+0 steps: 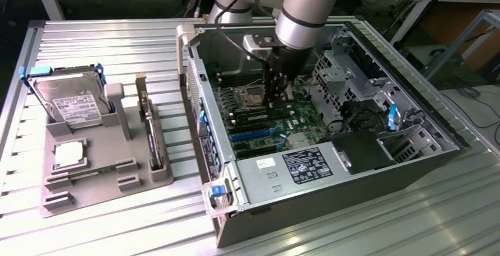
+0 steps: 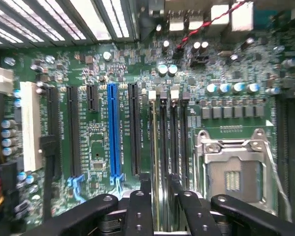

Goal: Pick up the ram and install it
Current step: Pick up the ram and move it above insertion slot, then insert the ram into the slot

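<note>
On the slatted metal table [image 1: 102,45] in the exterior view, an open computer case [image 1: 328,168] lay on its side with the motherboard [image 1: 293,128] facing up. Arm hung down into the case; gripper [image 1: 275,105] stood just over the board, beside the CPU socket [image 1: 252,95]. The ram [image 1: 256,117] appeared as a long dark stick lying along the memory slots right under the fingertips, between the socket and the expansion slots. Whether it was fully seated could not be judged. Toward the exterior view's left sat a grey holder tray [image 1: 102,180], well apart from the case, carrying a hard drive [image 1: 70,101] upright, an expansion card [image 1: 150,133] on edge and a CPU chip [image 1: 69,153] lying flat.

Wrist view: gripper [image 2: 160,184] looked straight down on the board. Fingers [image 2: 145,196] stood a little apart, one on each side of the ram [image 2: 155,162], seen edge-on as a thin line in the slot. A narrow gap showed between the stick and one finger, so no clamping was noted. CPU socket [image 2: 233,167] lay beside the memory slots, the blue expansion slot [image 2: 114,132] on their other side.
</note>
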`<action>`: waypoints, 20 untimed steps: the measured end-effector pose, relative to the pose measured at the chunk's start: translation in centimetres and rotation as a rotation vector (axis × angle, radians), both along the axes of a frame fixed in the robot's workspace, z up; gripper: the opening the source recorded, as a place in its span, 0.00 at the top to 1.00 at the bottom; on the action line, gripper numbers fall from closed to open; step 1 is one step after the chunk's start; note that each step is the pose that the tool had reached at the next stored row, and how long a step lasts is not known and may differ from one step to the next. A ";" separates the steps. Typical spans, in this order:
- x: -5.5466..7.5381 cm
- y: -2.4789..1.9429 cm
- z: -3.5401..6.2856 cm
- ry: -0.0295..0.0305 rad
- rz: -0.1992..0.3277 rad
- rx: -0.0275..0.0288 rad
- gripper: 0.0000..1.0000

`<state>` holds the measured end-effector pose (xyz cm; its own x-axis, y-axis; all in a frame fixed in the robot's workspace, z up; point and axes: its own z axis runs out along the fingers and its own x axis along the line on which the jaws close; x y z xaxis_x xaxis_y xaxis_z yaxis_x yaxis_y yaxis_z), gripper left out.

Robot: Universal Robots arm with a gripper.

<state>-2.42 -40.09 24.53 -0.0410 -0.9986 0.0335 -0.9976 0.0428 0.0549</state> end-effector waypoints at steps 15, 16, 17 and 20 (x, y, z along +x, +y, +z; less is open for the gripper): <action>0.1 0.93 3.85 0.0002 -0.001 -0.0111 0.89; 1.1 0.82 3.85 0.0002 -0.001 -0.0089 0.89; 1.9 0.82 3.76 -0.0011 -0.001 -0.0082 0.89; 4.0 0.80 2.84 -0.0012 -0.001 -0.0085 0.89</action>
